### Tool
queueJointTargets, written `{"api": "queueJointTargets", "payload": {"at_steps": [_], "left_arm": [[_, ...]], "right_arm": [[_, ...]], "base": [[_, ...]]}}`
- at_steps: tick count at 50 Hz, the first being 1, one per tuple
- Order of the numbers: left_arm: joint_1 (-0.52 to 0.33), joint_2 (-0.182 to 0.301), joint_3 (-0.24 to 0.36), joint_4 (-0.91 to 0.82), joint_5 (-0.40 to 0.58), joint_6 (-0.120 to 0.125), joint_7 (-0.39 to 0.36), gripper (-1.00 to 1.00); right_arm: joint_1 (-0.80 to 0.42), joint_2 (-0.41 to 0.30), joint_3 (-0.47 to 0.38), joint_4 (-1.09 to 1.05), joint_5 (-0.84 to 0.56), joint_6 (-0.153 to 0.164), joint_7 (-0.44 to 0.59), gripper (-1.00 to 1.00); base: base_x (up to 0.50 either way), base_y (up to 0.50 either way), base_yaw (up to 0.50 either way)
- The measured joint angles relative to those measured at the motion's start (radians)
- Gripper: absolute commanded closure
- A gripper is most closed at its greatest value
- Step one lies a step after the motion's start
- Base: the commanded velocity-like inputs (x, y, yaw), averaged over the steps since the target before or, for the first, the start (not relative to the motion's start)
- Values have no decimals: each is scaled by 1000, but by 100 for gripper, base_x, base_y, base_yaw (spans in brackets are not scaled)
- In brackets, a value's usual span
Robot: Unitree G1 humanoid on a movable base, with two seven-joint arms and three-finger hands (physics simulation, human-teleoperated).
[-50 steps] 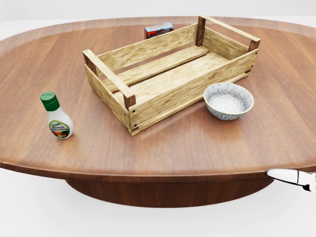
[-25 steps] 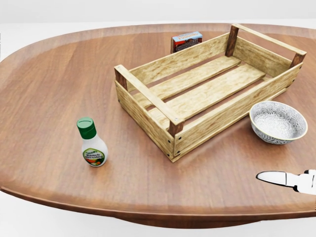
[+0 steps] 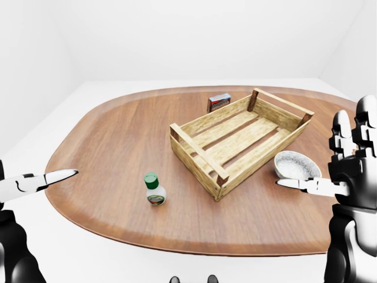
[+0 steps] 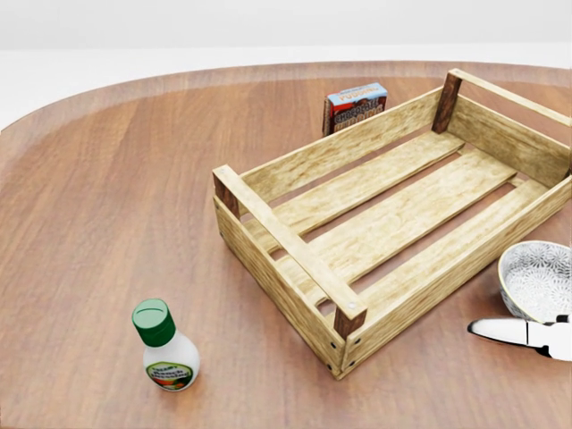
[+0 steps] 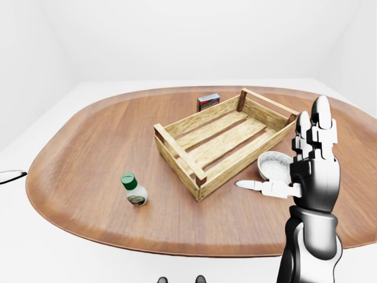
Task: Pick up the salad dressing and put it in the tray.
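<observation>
Left-eye view gives us the widest look: the bottle (image 3: 155, 190) stands upright on the oval wooden surface (image 3: 112, 141), long axis vertical, green cap pointing up, label facing us. It sits near the surface's bottom edge, left of the tray (image 3: 241, 139) and apart from it, touched by nothing. The tray, a slatted wooden crate, lies at an angle across the middle of the surface, its near corner pointing toward the bottom edge; we see nothing inside it. A patterned bowl (image 3: 297, 165) rests just beside the tray's lower right side, and a small box (image 3: 219, 101) stands behind the tray near the top edge.

The right robot hand (image 5: 303, 165) is raised at the right of the right-eye view, fingers spread upward and thumb out sideways, holding nothing. The left robot hand (image 3: 36, 181) hovers off the surface's left edge; only one extended finger shows clearly, so we cannot tell its state.
</observation>
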Motion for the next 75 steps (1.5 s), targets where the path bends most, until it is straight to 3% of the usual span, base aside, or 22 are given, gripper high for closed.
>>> {"api": "queueJointTargets", "payload": {"at_steps": [49,75], "left_arm": [[3,-10,-11,-2,9,0,-8,-100],[5,-11,-13,5,10,0,-10,-100]], "right_arm": [[29,20,41,53,-77,0,7,-100],[37,24,13,62,-4,0,-36,-100]], "base": [[50,-2,0],[1,8,0]]}}
